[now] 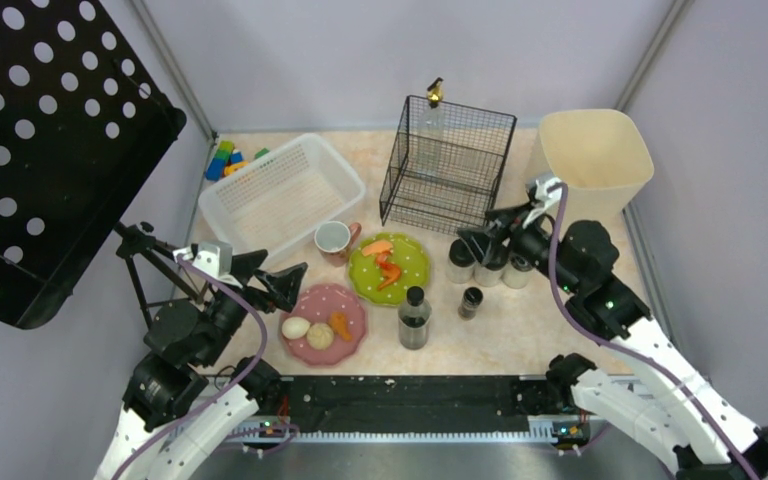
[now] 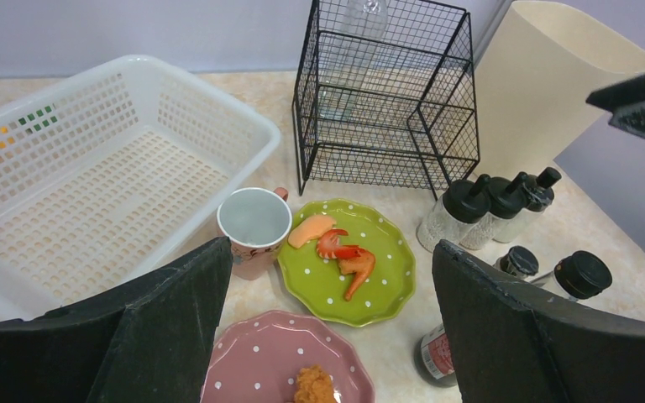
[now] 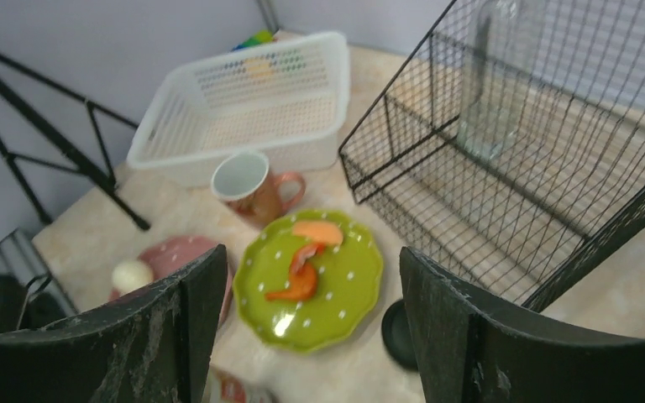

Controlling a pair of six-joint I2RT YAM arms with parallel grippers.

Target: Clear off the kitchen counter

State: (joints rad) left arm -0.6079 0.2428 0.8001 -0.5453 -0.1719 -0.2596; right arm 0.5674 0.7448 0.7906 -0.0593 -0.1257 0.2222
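The beige-pink marbled kitchen counter (image 1: 545,325) carries a green dotted plate (image 1: 408,262) with orange-red food pieces, a pink dotted plate (image 1: 352,305) with an egg and other food, a pink mug (image 1: 333,240), a dark bottle (image 1: 414,318), a small dark-lidded jar (image 1: 470,302) and three black-capped shakers (image 1: 487,264). My left gripper (image 1: 272,277) is open and empty, above the counter left of the pink plate; its wrist view (image 2: 332,248) looks over both plates. My right gripper (image 1: 482,232) is open and empty above the shakers, aimed at the green plate (image 3: 336,294).
A white perforated basket (image 1: 280,190) stands at the back left, with toy blocks (image 1: 225,160) behind it. A black wire rack (image 1: 447,165) holds a clear bottle. A beige bin (image 1: 595,160) is at the back right. A black perforated panel (image 1: 40,150) on a tripod stands left.
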